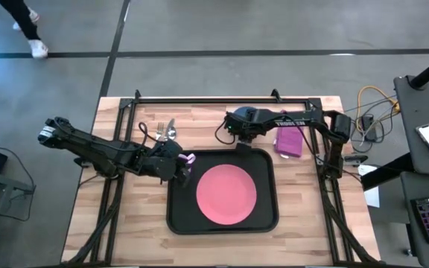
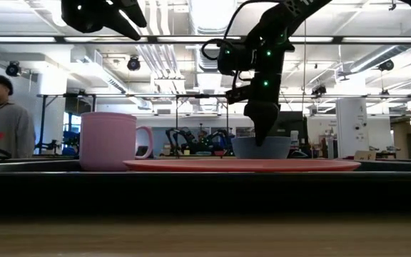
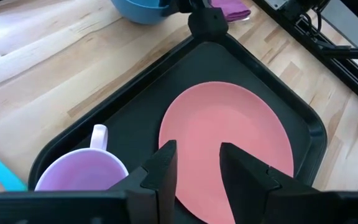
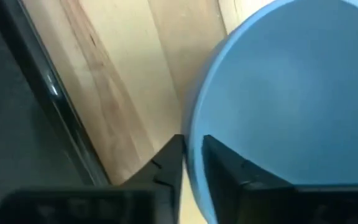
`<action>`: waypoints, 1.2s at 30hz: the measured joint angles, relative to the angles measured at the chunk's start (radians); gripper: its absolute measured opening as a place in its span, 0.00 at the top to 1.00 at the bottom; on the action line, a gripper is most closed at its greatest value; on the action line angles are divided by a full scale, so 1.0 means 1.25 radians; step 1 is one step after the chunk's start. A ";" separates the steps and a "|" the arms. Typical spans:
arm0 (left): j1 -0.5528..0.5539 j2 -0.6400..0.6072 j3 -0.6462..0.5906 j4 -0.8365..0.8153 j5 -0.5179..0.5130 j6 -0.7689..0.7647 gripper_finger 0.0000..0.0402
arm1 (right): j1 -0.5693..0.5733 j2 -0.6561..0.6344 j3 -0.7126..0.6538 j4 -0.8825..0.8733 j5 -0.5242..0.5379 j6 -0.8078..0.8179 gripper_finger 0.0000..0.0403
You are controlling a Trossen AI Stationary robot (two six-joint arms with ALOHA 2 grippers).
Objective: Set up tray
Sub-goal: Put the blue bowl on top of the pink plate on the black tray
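one tray (image 1: 176, 216), one plate (image 1: 226, 194), one mug (image 3: 82, 183), one bowl (image 4: 291, 106).

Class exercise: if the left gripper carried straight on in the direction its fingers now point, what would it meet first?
Most likely the pink plate lying in the black tray: the left gripper points at it with open jaws. The mug sits off to one side. Exact height above it is unclear.

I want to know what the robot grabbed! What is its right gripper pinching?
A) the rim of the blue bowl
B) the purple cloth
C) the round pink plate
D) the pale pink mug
A: the right gripper has its two dark fingers on either side of the rim of the round blue bowl, on the wooden table beside the tray.
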 joint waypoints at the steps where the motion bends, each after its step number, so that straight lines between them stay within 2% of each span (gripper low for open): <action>1: 0.000 0.000 0.000 0.000 0.000 0.000 0.75 | 0.000 0.000 0.000 0.000 0.000 0.001 0.92; 4: 0.000 0.000 0.000 0.000 0.000 0.000 0.75 | 0.003 -0.011 -0.001 -0.004 -0.006 0.012 0.97; 10: 0.000 0.000 0.000 0.000 0.000 0.000 0.75 | 0.058 -0.107 -0.002 -0.011 -0.058 0.028 0.98; 15: 0.000 0.000 0.000 -0.013 -0.002 0.007 0.75 | 0.167 -0.211 -0.001 -0.044 -0.119 0.022 0.98; 19: 0.000 0.000 0.000 -0.015 -0.002 0.008 0.75 | 0.289 -0.248 -0.001 -0.059 -0.153 0.022 0.98; 22: 0.000 0.000 0.000 -0.015 -0.002 0.009 0.75 | 0.380 -0.245 -0.001 -0.060 -0.152 0.026 0.98; 27: -0.006 0.000 0.000 -0.008 -0.002 0.004 0.75 | 0.489 -0.175 0.000 -0.051 -0.144 0.051 0.98; 36: -0.089 0.000 0.000 0.024 -0.026 -0.059 0.75 | 0.536 -0.030 0.113 -0.042 -0.140 0.049 0.98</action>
